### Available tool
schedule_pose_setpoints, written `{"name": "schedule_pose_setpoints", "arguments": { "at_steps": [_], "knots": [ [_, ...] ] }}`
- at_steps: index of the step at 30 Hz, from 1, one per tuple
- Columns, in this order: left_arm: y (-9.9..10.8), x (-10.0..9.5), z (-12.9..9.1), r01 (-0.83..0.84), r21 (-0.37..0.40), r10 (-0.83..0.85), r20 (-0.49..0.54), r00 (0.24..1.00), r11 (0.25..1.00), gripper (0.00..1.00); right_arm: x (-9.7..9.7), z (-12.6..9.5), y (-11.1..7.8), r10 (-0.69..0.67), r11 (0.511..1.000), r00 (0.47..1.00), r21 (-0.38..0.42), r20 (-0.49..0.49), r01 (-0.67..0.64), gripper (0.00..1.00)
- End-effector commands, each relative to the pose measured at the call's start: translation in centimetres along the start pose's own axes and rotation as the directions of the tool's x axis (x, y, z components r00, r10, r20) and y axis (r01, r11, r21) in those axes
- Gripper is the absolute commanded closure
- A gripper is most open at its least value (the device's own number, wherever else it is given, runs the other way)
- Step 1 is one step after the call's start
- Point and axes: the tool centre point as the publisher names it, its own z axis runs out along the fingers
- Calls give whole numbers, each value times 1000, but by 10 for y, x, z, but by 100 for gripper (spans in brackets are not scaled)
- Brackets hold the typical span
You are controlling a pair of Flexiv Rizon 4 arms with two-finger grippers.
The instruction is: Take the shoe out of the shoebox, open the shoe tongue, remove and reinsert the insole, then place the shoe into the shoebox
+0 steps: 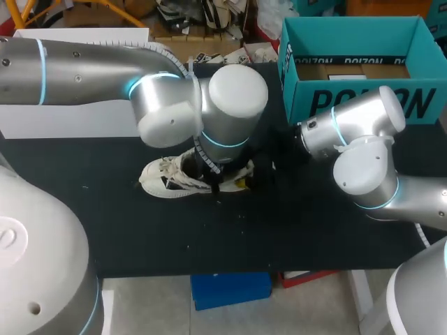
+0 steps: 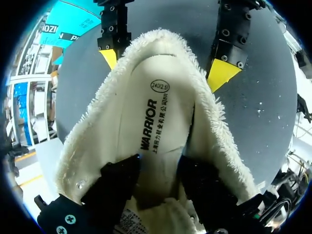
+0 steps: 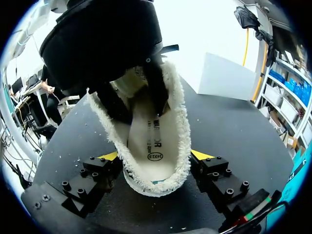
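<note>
Pointing down into shoe (image 1: 171,178): left hand (image 2: 160,165), grip cannot be told | right hand (image 3: 155,157) low, level, clamping heel

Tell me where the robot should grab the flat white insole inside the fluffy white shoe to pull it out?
Probably the heel end of the flat white insole, reached from above through the open top of the fluffy white shoe. It lies flat at the bottom with fleecy walls either side, so only the top is free. The right gripper clamps the heel from outside.
</note>
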Motion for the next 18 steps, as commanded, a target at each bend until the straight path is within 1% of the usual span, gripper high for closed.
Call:
{"name": "schedule_pose_setpoints", "arguments": {
  "at_steps": [1,7,14,18],
  "knots": [
    [9,9,71,-2,34,-1,95,996,999,52,-2,2,-3,2,1000,1000,5,1,-2,100],
    [9,-4,78,-8,84,-4,146,989,996,53,-2,2,-3,2,1000,1000,5,1,-2,100],
    [9,-13,85,-2,151,-26,189,982,989,57,-2,2,-3,2,1000,1000,5,1,-2,100],
    [8,-19,85,3,167,-38,209,977,986,56,-2,2,-3,2,1000,1000,5,1,-2,100]
  ]
}}
